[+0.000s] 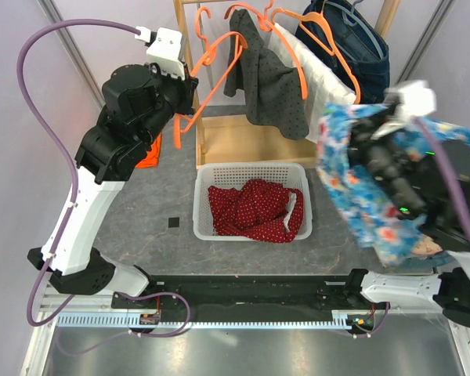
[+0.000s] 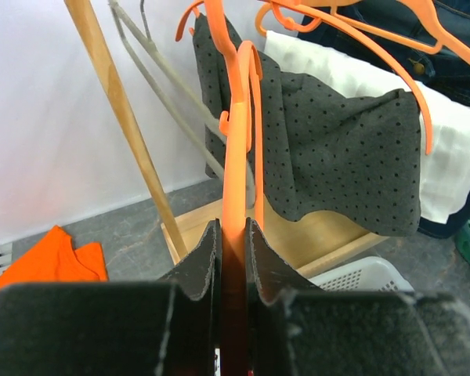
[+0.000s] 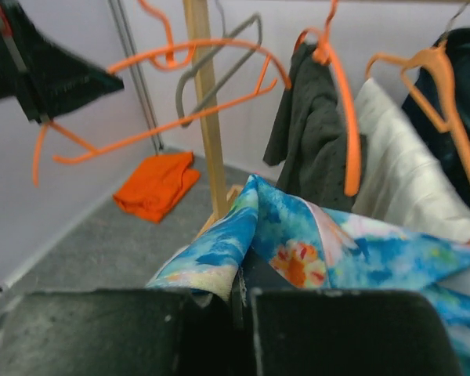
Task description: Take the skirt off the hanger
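My right gripper (image 1: 360,143) is shut on a blue floral skirt (image 1: 351,184) and holds it up at the right, apart from any hanger. In the right wrist view the skirt (image 3: 298,243) bunches over my gripper (image 3: 240,291). My left gripper (image 1: 189,84) is shut on a bare orange hanger (image 1: 211,55) at the left end of the rack. In the left wrist view the hanger (image 2: 236,141) runs straight up from between my fingers (image 2: 206,254). The same hanger shows in the right wrist view (image 3: 164,102).
A white basket (image 1: 200,205) with a red dotted cloth (image 1: 254,210) stands in the middle. The wooden rack (image 1: 235,139) carries a grey dotted garment (image 1: 274,86), a white one (image 1: 323,72) and dark denim (image 1: 362,45) on orange hangers. An orange cloth (image 1: 149,153) lies at left.
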`<control>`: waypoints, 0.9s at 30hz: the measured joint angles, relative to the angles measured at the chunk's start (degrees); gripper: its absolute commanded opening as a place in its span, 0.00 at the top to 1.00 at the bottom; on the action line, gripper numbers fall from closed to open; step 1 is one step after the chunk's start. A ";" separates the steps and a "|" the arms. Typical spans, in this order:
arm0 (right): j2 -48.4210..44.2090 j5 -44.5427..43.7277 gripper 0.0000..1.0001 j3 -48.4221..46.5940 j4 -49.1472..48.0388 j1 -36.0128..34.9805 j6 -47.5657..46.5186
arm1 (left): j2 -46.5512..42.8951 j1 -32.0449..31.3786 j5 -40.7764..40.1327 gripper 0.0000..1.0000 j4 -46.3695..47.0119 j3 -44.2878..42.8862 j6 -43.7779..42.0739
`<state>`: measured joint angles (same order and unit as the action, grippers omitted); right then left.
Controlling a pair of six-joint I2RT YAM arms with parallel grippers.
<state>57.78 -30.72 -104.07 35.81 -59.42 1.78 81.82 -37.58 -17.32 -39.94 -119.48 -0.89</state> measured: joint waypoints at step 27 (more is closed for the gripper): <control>15.82 8.52 1.00 -4.20 -1.14 0.00 1.99 | -7.48 0.00 -8.68 0.98 5.55 5.27 -7.19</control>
<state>73.60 -22.20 -108.27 34.68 -59.42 3.77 74.35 -37.58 -26.00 -34.39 -114.21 -8.08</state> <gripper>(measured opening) 0.014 0.132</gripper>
